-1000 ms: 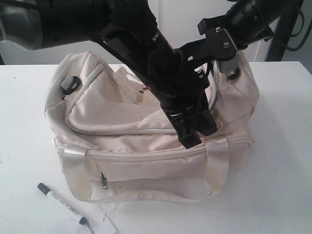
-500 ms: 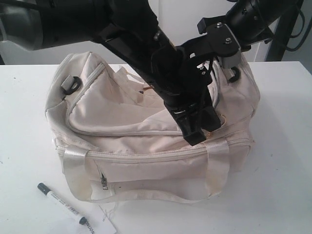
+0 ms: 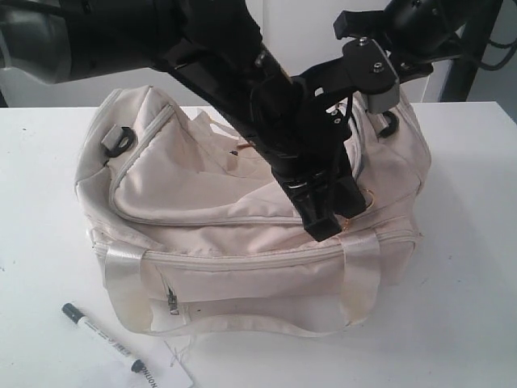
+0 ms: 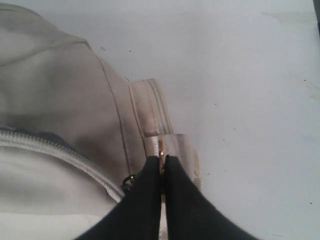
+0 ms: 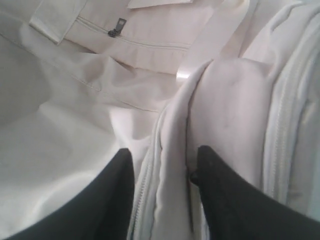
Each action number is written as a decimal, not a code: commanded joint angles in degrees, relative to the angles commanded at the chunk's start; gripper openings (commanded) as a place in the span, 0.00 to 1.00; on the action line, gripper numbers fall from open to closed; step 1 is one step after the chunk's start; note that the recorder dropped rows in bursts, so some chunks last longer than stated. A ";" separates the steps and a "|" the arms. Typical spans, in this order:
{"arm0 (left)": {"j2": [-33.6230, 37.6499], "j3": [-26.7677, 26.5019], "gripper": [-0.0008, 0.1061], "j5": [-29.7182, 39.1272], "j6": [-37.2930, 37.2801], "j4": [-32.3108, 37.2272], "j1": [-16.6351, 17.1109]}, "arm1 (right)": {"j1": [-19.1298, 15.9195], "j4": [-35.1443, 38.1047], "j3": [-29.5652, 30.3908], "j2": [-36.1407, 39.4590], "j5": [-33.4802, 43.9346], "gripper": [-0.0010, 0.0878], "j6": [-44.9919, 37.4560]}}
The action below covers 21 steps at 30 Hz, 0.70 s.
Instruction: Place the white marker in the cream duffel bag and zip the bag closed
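one white marker (image 3: 103,337) is lying diagonally, nearer the left end effector (image 4: 162,167) shut beside the gold pull (image 4: 161,151) than the gaping right end effector (image 5: 162,165).

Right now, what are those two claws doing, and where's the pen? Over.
Left gripper shut beside gold zipper pull. Right gripper open astride cream duffel bag rim. White marker on table, unbagged.

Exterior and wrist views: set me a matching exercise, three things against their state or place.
Things: 1 marker; 2 left pincer; 3 right pincer.
States: A open, astride a fold of the bag; B lying on the table, outside the bag; C shut beside the gold pull.
Pairs: 1-B; 2-C; 3-A.
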 joint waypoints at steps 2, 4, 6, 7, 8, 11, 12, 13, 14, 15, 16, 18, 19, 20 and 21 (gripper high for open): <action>0.00 0.00 0.01 0.00 0.00 0.00 0.00 | 0.00 0.00 0.00 -0.67 1.24 0.46 0.23; 0.00 0.00 0.01 0.00 0.00 0.00 0.00 | 0.00 0.00 0.00 -0.99 1.68 0.46 0.35; 0.00 0.00 0.01 0.00 0.00 0.00 0.00 | 0.00 0.00 0.00 -1.14 1.68 0.46 0.65; 0.00 0.00 0.01 0.00 0.00 0.00 0.00 | 0.00 0.00 0.00 -1.14 1.68 0.46 1.12; 0.00 0.00 0.01 0.00 0.00 0.00 0.00 | 0.00 0.21 0.31 -1.14 1.68 0.46 1.44; 0.00 0.00 0.01 0.00 0.00 0.00 0.00 | 0.40 0.36 0.90 -1.30 1.68 0.46 2.19; 0.00 0.00 0.01 0.00 0.00 0.00 0.00 | 0.52 0.36 1.14 -1.39 1.68 0.46 2.20; 0.00 0.00 0.01 0.00 0.00 0.00 0.00 | 0.53 0.36 1.62 -1.69 1.68 0.46 2.33; 0.00 0.00 0.01 0.00 0.00 0.00 0.00 | 0.83 0.36 2.46 -2.12 1.68 0.46 2.48; 0.00 0.00 0.01 0.00 0.00 0.00 0.00 | 1.26 0.36 3.42 -2.63 1.68 0.46 2.48; 0.00 0.00 0.01 0.00 0.00 0.00 0.00 | 1.60 0.36 4.49 -2.86 1.68 0.46 2.48; 0.00 0.00 0.01 0.00 0.00 0.00 0.00 | 2.43 0.36 6.35 -3.23 1.68 0.46 2.48; 0.00 0.00 0.01 0.00 0.00 0.00 0.00 | 2.97 0.36 7.00 -3.35 1.68 0.46 2.48; 0.00 0.00 0.01 0.00 0.00 0.00 0.00 | 3.23 0.36 7.28 -3.35 1.68 0.46 2.48; 0.00 0.00 0.01 0.00 0.00 0.00 0.00 | 3.50 0.48 7.58 -3.35 1.68 0.46 2.48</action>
